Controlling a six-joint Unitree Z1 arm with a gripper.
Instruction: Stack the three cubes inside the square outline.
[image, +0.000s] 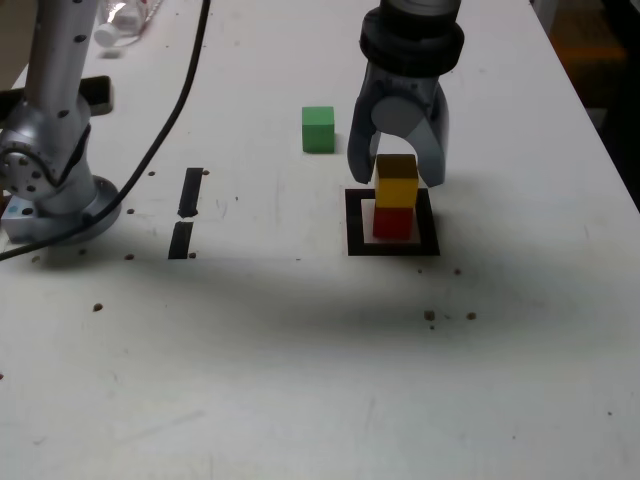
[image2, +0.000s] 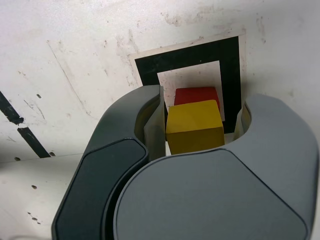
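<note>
- Now the gripper (image: 398, 172) hangs over the square outline (image: 354, 222), its jaws on either side of the yellow cube (image: 396, 180).
- That yellow cube sits on the red cube (image: 392, 222), inside the outline: 2 of 3 stacked.
- Wrist view: narrow gaps show between both fingers and the yellow cube (image2: 194, 126), so the jaws look partly open, holding nothing.
- The green cube (image: 318, 129) lies apart, toward the exterior view's left and farther back; likely the next pick.
</note>
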